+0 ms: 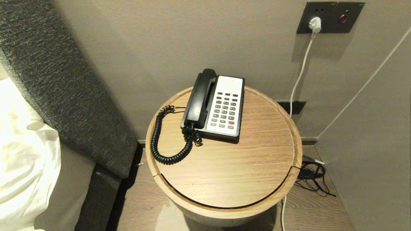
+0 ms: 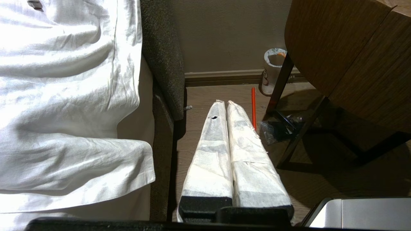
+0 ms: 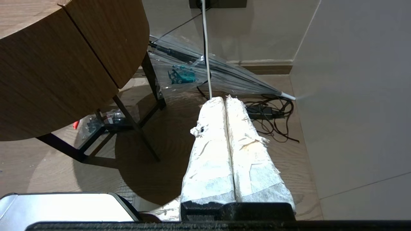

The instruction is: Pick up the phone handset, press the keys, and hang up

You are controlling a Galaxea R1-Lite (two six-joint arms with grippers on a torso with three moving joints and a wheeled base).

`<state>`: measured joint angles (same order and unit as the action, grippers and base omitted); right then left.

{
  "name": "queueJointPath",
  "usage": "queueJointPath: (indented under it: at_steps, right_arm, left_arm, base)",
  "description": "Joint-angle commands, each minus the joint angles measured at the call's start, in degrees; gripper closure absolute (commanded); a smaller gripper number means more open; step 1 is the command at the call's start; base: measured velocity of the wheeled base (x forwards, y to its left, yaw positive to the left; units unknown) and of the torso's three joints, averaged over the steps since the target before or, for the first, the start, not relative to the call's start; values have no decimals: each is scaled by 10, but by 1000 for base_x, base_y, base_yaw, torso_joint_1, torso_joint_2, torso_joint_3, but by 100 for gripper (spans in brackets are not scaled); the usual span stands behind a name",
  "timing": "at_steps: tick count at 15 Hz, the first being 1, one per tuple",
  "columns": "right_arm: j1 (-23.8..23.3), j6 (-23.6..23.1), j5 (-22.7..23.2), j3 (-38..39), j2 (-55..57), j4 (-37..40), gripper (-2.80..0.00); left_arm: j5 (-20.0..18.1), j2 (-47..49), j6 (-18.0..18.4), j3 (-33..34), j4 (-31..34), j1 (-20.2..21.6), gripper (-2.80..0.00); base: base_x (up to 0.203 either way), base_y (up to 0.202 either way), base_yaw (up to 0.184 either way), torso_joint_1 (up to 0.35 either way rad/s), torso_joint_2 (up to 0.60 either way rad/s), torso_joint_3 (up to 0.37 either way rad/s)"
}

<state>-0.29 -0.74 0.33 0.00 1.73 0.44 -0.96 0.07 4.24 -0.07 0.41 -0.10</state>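
The black phone handset (image 1: pixel 199 99) lies in its cradle on the left side of the phone base (image 1: pixel 236 133), whose white face carries the keys (image 1: pixel 225 109). A black coiled cord (image 1: pixel 160 141) loops from the handset's near end across the round wooden table (image 1: pixel 231 170). Neither arm shows in the head view. My left gripper (image 2: pixel 224 102) hangs low over the floor between the bed and the table, its white-wrapped fingers (image 2: pixel 212 150) pressed together and empty. My right gripper (image 3: pixel 224 98) hangs low on the table's other side, shut and empty too.
A bed with white sheets (image 1: pixel 22 154) and a dark padded headboard (image 1: pixel 64 86) stands left of the table. A white plug and cable (image 1: pixel 315 25) run down the wall at the right. On the floor lie cables (image 3: pixel 273 115), a clear umbrella (image 3: pixel 218 73), a paper cup (image 2: pixel 273 69) and an orange straw (image 2: pixel 253 106).
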Motion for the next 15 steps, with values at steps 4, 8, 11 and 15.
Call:
queueJointPath:
  at_steps: [4, 8, 11, 15]
  right_arm:
    - [-1, -1, 0, 0, 1, 1, 0]
    - [0, 0, 0, 0, 1, 0, 0]
    - [0, 0, 0, 0, 1, 0, 0]
    - [-1, 0, 0, 0, 1, 0, 0]
  left_arm:
    - [0, 0, 1, 0, 0, 0, 0]
    - [0, 0, 0, 0, 0, 0, 0]
    - [-1, 0, 1, 0, 0, 0, 0]
    - [-2, 0, 0, 0, 0, 0, 0]
  base:
    - [0, 0, 0, 0, 0, 0]
    - [0, 0, 0, 0, 0, 0]
    - [0, 0, 0, 0, 0, 0]
    - [0, 0, 0, 0, 0, 0]
